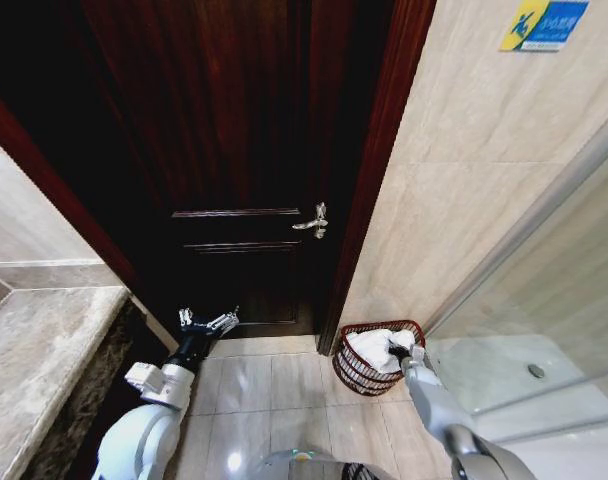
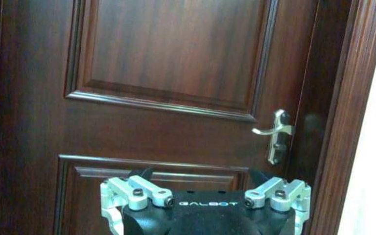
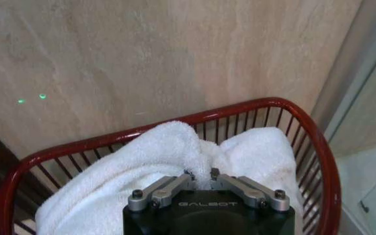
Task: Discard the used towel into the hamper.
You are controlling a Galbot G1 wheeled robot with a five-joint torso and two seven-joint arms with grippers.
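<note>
A white towel [image 3: 240, 152] fills the reddish-brown wire hamper [image 3: 305, 122], which stands on the floor against the tiled wall. My right gripper [image 3: 199, 172] is over the hamper, shut on a pinched fold of the towel. In the head view the hamper [image 1: 356, 368] sits to the right of the door, with the towel [image 1: 372, 348] inside and my right gripper [image 1: 400, 353] at its near rim. My left gripper [image 1: 208, 321] hangs open in front of the dark door, holding nothing; the left wrist view shows its fingers [image 2: 139, 192] spread wide.
A dark wooden door [image 1: 234, 150] with a silver lever handle [image 1: 313, 221] is straight ahead. A stone counter [image 1: 34, 360] lies at the left. A glass shower partition [image 1: 544, 300] stands at the right, close to the hamper. Pale floor tiles [image 1: 274, 390] lie between.
</note>
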